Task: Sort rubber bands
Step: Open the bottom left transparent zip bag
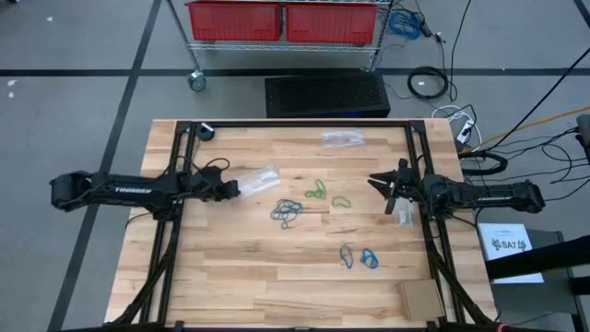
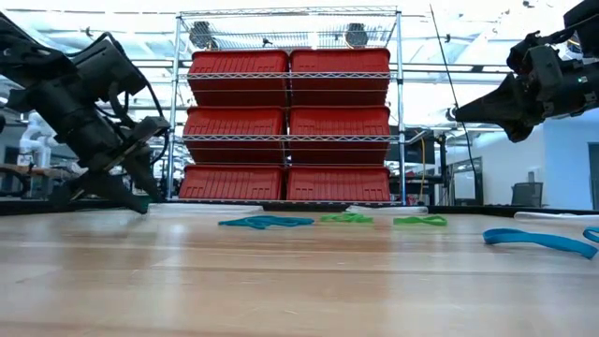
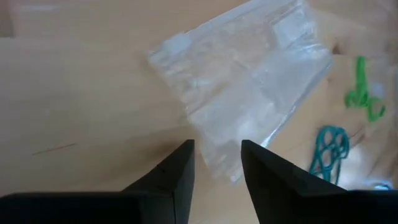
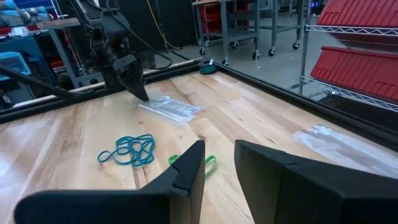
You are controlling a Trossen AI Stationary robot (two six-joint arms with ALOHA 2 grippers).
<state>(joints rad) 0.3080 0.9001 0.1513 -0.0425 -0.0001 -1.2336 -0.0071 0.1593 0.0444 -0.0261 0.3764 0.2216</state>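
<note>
- Wooden table [image 1: 230, 267] inside a black frame; red bins [image 2: 288, 126] on a wire rack stand behind it, and cables lie on the floor to the right.
- Left gripper [image 1: 235, 188] sits low at the table's left side, its arm reaching in level from the left edge. Its fingers [image 3: 177, 171] stand apart with a plain gap, tips at the near edge of a clear plastic bag [image 1: 258, 179]; the bag lies flat and nothing is held.
- Rubber bands [image 1: 289, 213] all lie loose mid-table, none in a bag: a dark blue-grey tangle at centre, green loops [image 1: 316, 191] just beyond it and another green one to their right, and a blue pair [image 1: 359, 257] nearer the front.
- A second clear bag [image 1: 343, 139] lies near the far edge, well apart from both grippers.
- Right gripper [image 1: 385, 190] hangs raised over the table's right side, arm level from the right edge, pointing at the bands. Fingers [image 4: 186, 169] narrowly parted, empty.
- Step, as I judge it: bag laid out, sorting proper not yet begun.
- Next move calls for a fine pinch on one thin loop flat against the wood; snagging neighbours in the tangle is the risk.
</note>
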